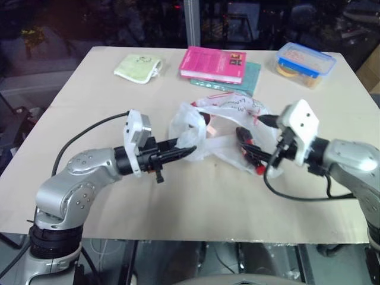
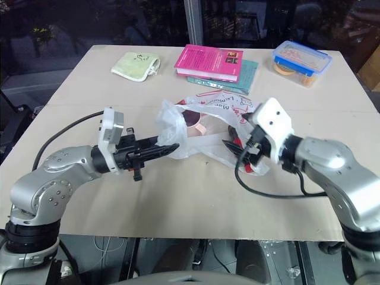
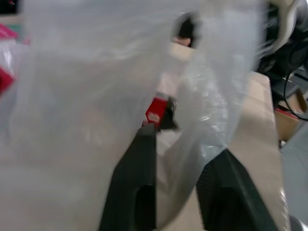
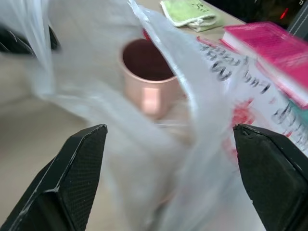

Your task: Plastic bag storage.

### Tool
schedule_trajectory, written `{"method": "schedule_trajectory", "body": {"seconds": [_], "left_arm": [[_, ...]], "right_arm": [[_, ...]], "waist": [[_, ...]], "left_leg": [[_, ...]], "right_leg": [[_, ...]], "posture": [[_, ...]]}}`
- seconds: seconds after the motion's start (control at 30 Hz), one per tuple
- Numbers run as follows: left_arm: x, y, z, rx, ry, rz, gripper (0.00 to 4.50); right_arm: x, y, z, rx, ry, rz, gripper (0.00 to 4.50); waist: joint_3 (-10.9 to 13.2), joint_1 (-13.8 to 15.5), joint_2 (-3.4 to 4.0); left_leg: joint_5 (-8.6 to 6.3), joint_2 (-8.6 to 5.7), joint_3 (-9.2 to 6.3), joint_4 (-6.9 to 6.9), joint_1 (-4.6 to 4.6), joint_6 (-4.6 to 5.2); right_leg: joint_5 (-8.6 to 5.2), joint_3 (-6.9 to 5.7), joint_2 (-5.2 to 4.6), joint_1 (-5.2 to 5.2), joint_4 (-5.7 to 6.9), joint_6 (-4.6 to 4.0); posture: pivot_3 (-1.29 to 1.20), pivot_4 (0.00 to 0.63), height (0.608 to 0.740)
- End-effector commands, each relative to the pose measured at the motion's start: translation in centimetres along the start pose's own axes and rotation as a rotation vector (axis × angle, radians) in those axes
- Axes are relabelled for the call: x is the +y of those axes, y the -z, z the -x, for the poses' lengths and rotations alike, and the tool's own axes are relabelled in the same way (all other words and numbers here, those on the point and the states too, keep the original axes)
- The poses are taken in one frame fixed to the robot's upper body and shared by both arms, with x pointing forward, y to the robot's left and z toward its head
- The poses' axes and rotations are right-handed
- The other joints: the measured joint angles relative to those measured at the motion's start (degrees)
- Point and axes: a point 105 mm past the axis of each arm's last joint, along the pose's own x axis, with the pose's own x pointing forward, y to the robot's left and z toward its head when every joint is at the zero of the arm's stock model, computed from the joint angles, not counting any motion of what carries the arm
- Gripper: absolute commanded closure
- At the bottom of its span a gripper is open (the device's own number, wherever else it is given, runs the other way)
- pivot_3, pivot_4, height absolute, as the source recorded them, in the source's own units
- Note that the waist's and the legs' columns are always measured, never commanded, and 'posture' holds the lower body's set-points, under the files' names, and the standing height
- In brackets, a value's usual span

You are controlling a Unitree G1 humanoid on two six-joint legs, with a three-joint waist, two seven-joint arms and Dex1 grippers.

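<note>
The plastic bag (image 1: pixel 228 110), thin and translucent white with red print, lies crumpled in the middle of the table (image 1: pixel 89 107). A copper-pink cup (image 4: pixel 147 72) stands inside it. My left gripper (image 1: pixel 184 152) reaches in from the left to the bag's left lobe. Its black fingers (image 3: pixel 139 178) stand apart, with a fold of bag film hanging between them. My right gripper (image 1: pixel 252 151) is at the bag's right side, near the red print. It is wide open, and its fingers (image 4: pixel 72 173) straddle loose film without pinching it.
A pink book (image 1: pixel 214 64) lies on a teal book (image 1: pixel 252 77) behind the bag. A pale green folded cloth (image 1: pixel 138 67) sits at the back left. A clear box with a blue lid (image 1: pixel 304 64) sits at the back right. Bare tabletop lies in front of the bag.
</note>
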Motion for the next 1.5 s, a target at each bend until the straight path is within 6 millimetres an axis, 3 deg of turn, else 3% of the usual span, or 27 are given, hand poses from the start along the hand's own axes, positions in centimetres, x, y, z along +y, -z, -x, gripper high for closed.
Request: {"method": "schedule_trajectory", "body": {"seconds": [0.03,0.2,0.4,0.7,0.73,0.77,0.9,1.0,1.03,1.17,1.23,1.3,1.4,1.5], "left_arm": [[-1.3,-0.9,2.3,0.035,0.06,-0.016,2.97],[-2.2,-1.7,2.1,0.066,0.129,-0.061,2.97],[-3.0,-2.8,0.2,0.037,0.192,-0.095,2.97],[-2.4,-4.6,-1.2,-0.008,0.179,-0.089,2.97],[-2.4,-4.7,-1.7,-0.005,0.183,-0.107,2.94],[-2.5,-4.7,-2.1,-0.003,0.186,-0.122,2.94],[-1.6,-4.8,-4.2,0.004,0.147,-0.135,2.94],[-1.5,-5.7,-4.9,-0.061,0.156,-0.106,3.81],[-1.5,-6.3,-4.9,-0.096,0.163,-0.088,4.47],[-0.1,-11.7,-3.6,-0.352,0.162,0.071,4.47],[2.7,-15.8,-2.4,-0.493,0.076,0.093,4.47],[4.9,-19.1,-1.4,-0.604,0.003,0.102,4.47],[7.1,-22.1,-0.5,-0.695,-0.078,0.103,4.47],[8.3,-23.6,-0.2,-0.73,-0.132,0.083,4.47]], "right_arm": [[0.9,1.3,2.2,0.055,0.069,-0.05,0.24],[0.6,3.9,2.1,0.137,0.144,-0.127,0.24],[-0.6,5.1,1.0,0.149,0.199,-0.176,0.24],[-0.5,6.1,0.2,0.156,0.201,-0.23,0.24],[-0.6,6.3,0.1,0.157,0.204,-0.232,0.64],[-0.6,6.3,0.0,0.158,0.206,-0.232,0.77],[-0.7,6.6,-0.2,0.159,0.212,-0.243,2.59],[-0.6,6.4,-0.1,0.143,0.188,-0.25,4.14],[-0.7,6.1,-0.1,0.127,0.177,-0.25,4.5],[-0.9,-0.3,0.2,-0.192,0.035,-0.298,4.5],[-3.4,-6.9,0.1,-0.441,-0.014,-0.281,4.5],[-5.9,-12.1,0.0,-0.599,-0.02,-0.277,4.5],[-8.8,-16.5,-0.7,-0.71,0.005,-0.297,4.5],[-10.7,-19.3,-1.2,-0.781,0.025,-0.311,4.5]], "waist": [[0.01,0.1,0.02],[0.01,0.19,0.07],[0.01,0.22,0.09],[0.01,0.03,0.08],[0.01,0.05,0.08],[0.01,0.11,0.08],[0.01,0.39,0.08],[0.01,0.31,0.08],[0.01,0.2,0.08],[0.07,0.07,0.03],[0.2,-0.52,0.08],[0.45,-0.72,0.18],[0.22,-0.23,-0.1],[0.25,-0.21,-0.1]], "left_leg": [[0.0,0.0,0.01,-0.01,0.0,-0.01],[0.01,0.0,0.13,0.02,0.05,-0.01],[0.06,0.04,0.12,0.06,0.06,-0.08],[0.14,0.04,0.09,-0.04,0.03,-0.23],[0.13,0.04,0.09,-0.04,0.03,-0.22],[0.13,0.03,0.1,-0.04,0.03,-0.22],[0.12,0.02,0.1,0.0,0.03,-0.2],[0.14,0.02,0.1,-0.01,0.03,-0.22],[0.14,0.02,0.1,-0.01,0.03,-0.23],[0.16,0.03,0.0,0.06,-0.02,-0.25],[0.08,0.04,0.02,0.18,0.04,-0.12],[0.18,0.04,0.06,0.22,0.01,-0.22],[0.36,0.1,-0.16,0.07,0.06,-0.47],[0.42,0.1,-0.22,-0.01,-0.06,-0.61]], "right_leg": [[0.0,0.0,0.02,-0.01,-0.01,0.0],[0.0,0.06,-0.07,0.04,-0.03,0.0],[0.02,0.04,-0.04,0.05,-0.02,-0.02],[0.03,0.03,0.04,-0.02,-0.02,-0.03],[0.03,0.03,0.07,-0.02,-0.02,-0.03],[0.03,0.03,0.09,-0.01,-0.02,-0.03],[0.03,0.01,0.09,0.02,-0.02,-0.02],[0.03,0.01,0.11,0.01,-0.01,-0.02],[0.03,0.02,0.12,0.0,-0.01,-0.02],[0.03,-0.04,0.16,-0.02,0.03,-0.02],[0.04,-0.02,0.18,0.03,0.11,-0.01],[0.22,0.04,0.27,0.01,0.09,-0.03],[0.37,-0.14,0.41,0.0,0.02,-0.14],[0.28,-0.19,0.4,-0.08,-0.01,-0.28]], "posture": [[0.0,0.15,0.74],[0.0,0.15,0.74],[0.0,0.15,0.74],[0.0,0.15,0.74],[0.0,0.15,0.74],[0.0,0.15,0.74],[0.0,0.15,0.74],[0.0,0.15,0.74],[0.0,0.15,0.74],[0.0,0.15,0.74],[0.0,0.15,0.74],[0.0,0.15,0.74],[0.0,0.15,0.74],[0.0,0.15,0.74]]}}
